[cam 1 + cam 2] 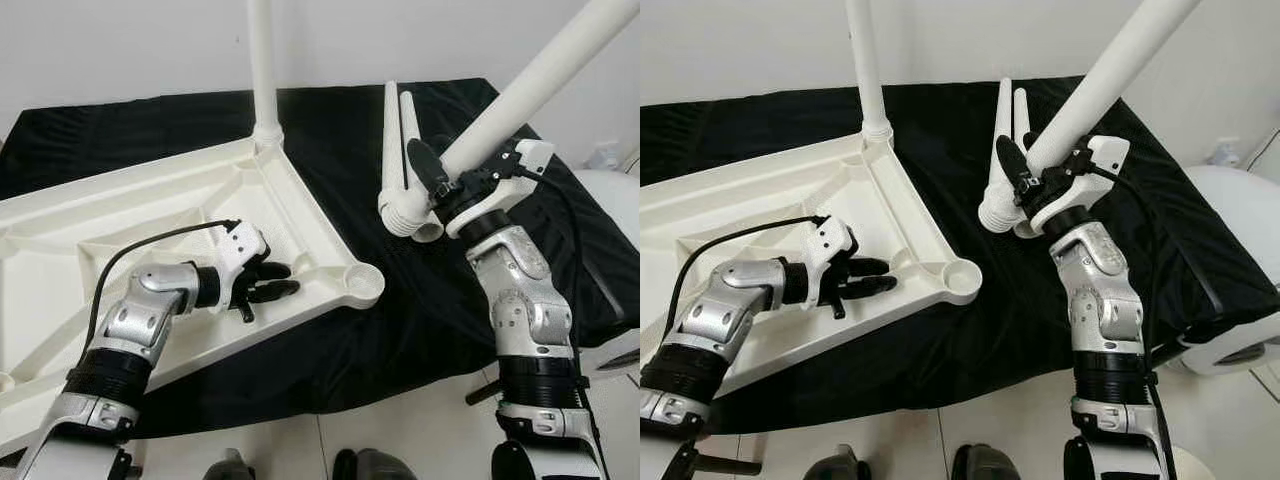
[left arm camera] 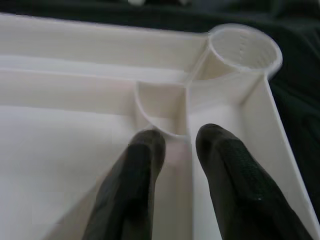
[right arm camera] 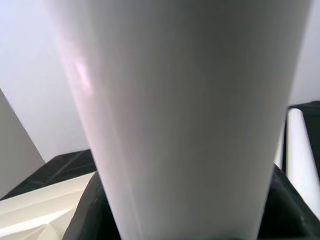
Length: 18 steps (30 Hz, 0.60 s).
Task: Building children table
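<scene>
A white plastic table top (image 1: 120, 215) lies upside down on a black cloth. One white leg (image 1: 262, 60) stands in its far corner socket. The near right corner socket (image 1: 362, 283) is an open ring with nothing in it. My left gripper (image 1: 278, 281) is moving inside the table top just left of that socket, open, its fingers (image 2: 227, 175) astride a thin rib (image 2: 189, 112). My right gripper (image 1: 450, 172) is shut on a second white leg (image 1: 540, 80), held tilted above the cloth with its thick end (image 1: 428, 230) pointing down. Two more legs (image 1: 395, 140) lie side by side beside it.
The black cloth (image 1: 400, 330) covers a low surface that ends near my feet, with pale floor (image 1: 400, 430) below. A white wall (image 1: 120, 50) runs behind. A rounded white object (image 1: 612, 200) sits at the right edge.
</scene>
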### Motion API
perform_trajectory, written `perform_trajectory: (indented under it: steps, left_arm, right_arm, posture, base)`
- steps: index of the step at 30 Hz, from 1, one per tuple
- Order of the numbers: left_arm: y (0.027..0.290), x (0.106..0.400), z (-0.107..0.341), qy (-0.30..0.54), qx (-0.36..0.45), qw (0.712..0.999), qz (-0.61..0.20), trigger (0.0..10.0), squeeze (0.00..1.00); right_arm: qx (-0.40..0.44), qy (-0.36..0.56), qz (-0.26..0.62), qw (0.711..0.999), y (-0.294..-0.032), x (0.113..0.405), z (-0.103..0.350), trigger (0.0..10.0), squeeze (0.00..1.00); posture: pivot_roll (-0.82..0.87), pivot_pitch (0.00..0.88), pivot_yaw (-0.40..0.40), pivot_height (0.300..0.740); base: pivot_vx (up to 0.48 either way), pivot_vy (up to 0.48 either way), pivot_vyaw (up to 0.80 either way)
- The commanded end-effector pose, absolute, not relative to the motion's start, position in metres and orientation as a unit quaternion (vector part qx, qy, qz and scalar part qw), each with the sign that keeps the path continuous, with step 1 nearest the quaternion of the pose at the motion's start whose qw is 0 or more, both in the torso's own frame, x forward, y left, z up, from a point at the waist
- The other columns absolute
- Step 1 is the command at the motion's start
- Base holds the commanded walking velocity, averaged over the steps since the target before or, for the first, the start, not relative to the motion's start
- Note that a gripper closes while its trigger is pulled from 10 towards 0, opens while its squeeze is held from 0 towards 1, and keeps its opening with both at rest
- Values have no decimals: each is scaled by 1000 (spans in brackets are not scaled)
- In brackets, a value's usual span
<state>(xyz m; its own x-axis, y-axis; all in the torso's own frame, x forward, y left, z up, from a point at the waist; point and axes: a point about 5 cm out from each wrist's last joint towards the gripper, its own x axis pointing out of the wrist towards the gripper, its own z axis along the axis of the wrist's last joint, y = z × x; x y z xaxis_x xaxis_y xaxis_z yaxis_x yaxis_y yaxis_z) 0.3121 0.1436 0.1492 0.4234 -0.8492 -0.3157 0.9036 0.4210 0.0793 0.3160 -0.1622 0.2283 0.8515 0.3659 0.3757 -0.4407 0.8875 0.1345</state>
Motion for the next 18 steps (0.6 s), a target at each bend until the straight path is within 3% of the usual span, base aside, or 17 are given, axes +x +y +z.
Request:
perform_trajectory:
  steps: [1, 11, 18]
  left_arm:
    - [150, 322, 167, 89, 120, 881, -449, 10000, 0]
    - [143, 325, 175, 60, 42, 905, -420, 10000, 0]
    - [104, 303, 161, 53, 22, 894, -445, 10000, 0]
  right_arm:
    - [112, -162, 209, 958, -160, 318, 226, 10000, 0]
    - [118, -125, 199, 965, -153, 323, 212, 10000, 0]
    - [62, -129, 214, 966, -142, 322, 203, 10000, 0]
  posture:
    - [7, 57, -21, 740]
    - [21, 45, -9, 740]
    - [30, 32, -13, 740]
  base:
    - [0, 0, 0]
    - [0, 0, 0]
    - [0, 0, 0]
